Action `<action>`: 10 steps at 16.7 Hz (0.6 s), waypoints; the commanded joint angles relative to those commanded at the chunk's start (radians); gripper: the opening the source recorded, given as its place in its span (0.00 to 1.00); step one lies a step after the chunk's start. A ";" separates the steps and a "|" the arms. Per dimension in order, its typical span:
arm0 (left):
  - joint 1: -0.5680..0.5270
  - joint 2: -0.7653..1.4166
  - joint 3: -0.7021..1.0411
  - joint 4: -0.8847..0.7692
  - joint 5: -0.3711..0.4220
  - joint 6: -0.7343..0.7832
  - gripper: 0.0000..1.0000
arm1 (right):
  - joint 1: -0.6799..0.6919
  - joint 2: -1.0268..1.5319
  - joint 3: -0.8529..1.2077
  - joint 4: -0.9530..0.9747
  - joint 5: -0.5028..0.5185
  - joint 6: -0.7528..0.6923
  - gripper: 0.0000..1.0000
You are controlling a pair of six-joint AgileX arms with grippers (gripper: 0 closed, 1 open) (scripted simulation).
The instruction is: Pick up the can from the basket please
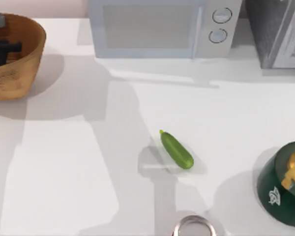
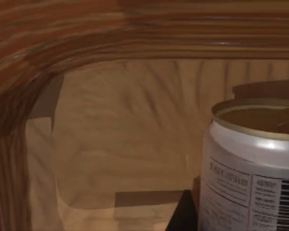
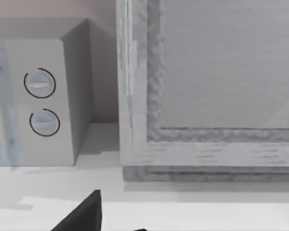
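Overhead, the basket (image 1: 19,59) sits at the far left corner of the bench (image 1: 88,172), left of the microwave (image 1: 162,27). Dark parts of the left arm (image 1: 2,49) reach down inside the basket; whether the left hand is apart or together cannot be told. Seen from the left wrist, the can (image 2: 250,163) stands upright on the basket floor, close to the ribbed inner wall (image 2: 111,33), its tan-olive round end facing up. Right of the basket, mid-bench, lies a cucumber (image 1: 177,150). A dark green bowl (image 1: 285,184) sits at the right edge, and a silvery round-rimmed object (image 1: 193,226) at the near edge.
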 joint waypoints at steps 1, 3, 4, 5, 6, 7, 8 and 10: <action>-0.002 -0.018 -0.016 0.012 0.002 -0.001 0.00 | 0.000 0.000 0.000 0.000 0.000 0.000 1.00; -0.007 -0.081 -0.076 0.050 0.007 -0.003 0.00 | 0.000 0.000 0.000 0.000 0.000 0.000 1.00; -0.011 -0.127 -0.121 0.076 0.008 -0.004 0.00 | 0.000 0.000 0.000 0.000 0.000 0.000 1.00; -0.014 -0.183 -0.174 0.106 0.009 -0.006 0.00 | 0.000 0.000 0.000 0.000 0.000 0.000 1.00; -0.017 -0.248 -0.232 0.139 0.008 -0.009 0.00 | 0.000 0.000 0.000 0.000 0.000 0.000 1.00; -0.019 -0.324 -0.293 0.174 0.006 -0.013 0.00 | 0.000 0.000 0.000 0.000 0.000 0.000 1.00; -0.020 -0.409 -0.362 0.214 0.002 -0.018 0.00 | 0.000 0.000 0.000 0.000 0.000 0.000 1.00; -0.019 -0.600 -0.519 0.300 -0.011 -0.035 0.00 | 0.000 0.000 0.000 0.000 0.000 0.000 1.00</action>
